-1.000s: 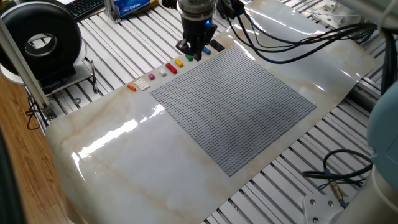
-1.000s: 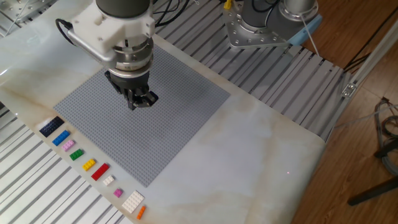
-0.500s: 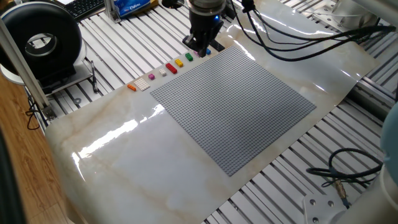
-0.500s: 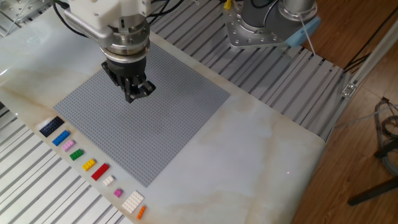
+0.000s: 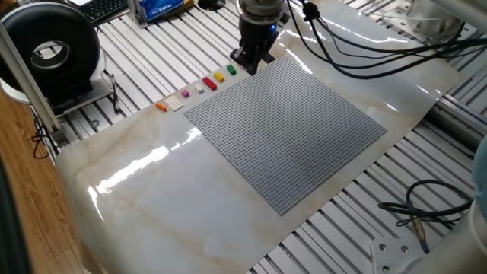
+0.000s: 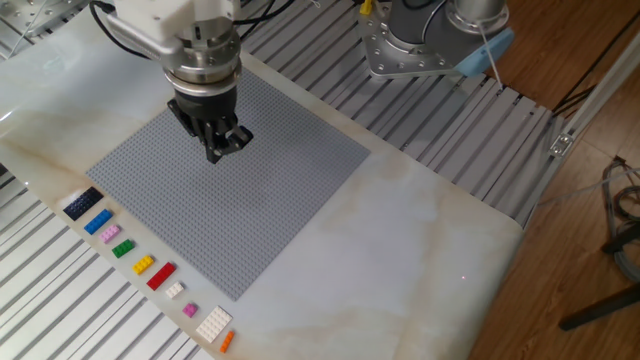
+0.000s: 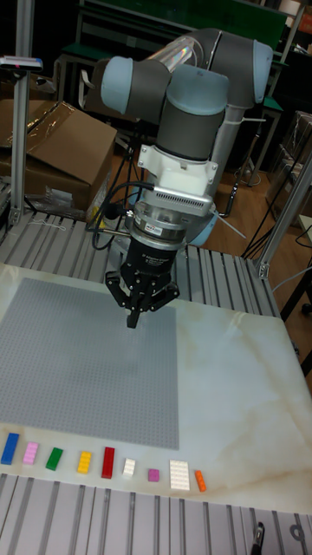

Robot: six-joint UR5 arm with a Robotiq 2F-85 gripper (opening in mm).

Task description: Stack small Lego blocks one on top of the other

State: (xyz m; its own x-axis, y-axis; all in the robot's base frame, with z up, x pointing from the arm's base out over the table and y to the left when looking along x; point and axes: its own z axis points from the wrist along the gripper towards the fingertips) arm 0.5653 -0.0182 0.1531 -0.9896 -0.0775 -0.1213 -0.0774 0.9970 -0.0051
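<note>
A row of small Lego blocks lies on the marble beside the grey baseplate [image 6: 200, 225]. At one end of the row are a black block [image 6: 82, 203], a blue block [image 6: 97, 222] [image 7: 9, 447] and a pink block [image 6: 109, 233] [image 7: 30, 453]. My gripper [image 6: 224, 152] [image 7: 133, 321] [image 5: 251, 64] hangs over the baseplate, well apart from the row. Its fingers are shut to a point with nothing showing between them. In the one fixed view the gripper hides the black and blue blocks.
The row goes on with green [image 6: 122, 248], yellow [image 6: 143, 264], red [image 6: 161, 276], small white [image 6: 174, 290], purple [image 6: 190, 310], large white [image 6: 213, 324] and orange [image 6: 226, 341] bricks. Slotted aluminium rails surround the marble slab. Cables trail at the back.
The gripper has moved a short way across the baseplate, away from the near edge, and turned slightly. The bricks have not moved.
</note>
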